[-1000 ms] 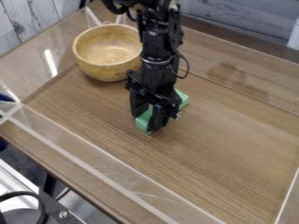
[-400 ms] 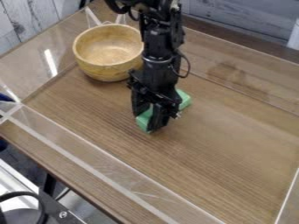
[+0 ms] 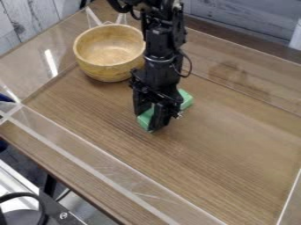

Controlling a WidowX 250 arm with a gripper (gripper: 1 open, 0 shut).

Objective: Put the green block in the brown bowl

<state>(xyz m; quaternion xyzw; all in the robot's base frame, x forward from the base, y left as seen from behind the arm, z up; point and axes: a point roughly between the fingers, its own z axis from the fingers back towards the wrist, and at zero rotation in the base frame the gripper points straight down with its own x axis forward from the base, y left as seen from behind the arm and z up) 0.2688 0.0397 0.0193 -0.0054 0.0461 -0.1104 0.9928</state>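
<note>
The green block [image 3: 178,103] lies on the wooden table near the middle, mostly covered by my black gripper [image 3: 157,119], which points straight down onto it. The fingers stand on either side of the block and press against it, so the gripper is shut on the block. Only the block's right end and a bit of its lower left corner show. The block rests on the table. The brown bowl [image 3: 104,68], round, light wood and empty, stands at the back left, about a hand's width up and left of the gripper.
The wooden tabletop [image 3: 223,154] is fenced by low clear plastic walls, with the front wall [image 3: 70,151] running diagonally at the lower left. The arm rises from the gripper toward the top of the view, just right of the bowl.
</note>
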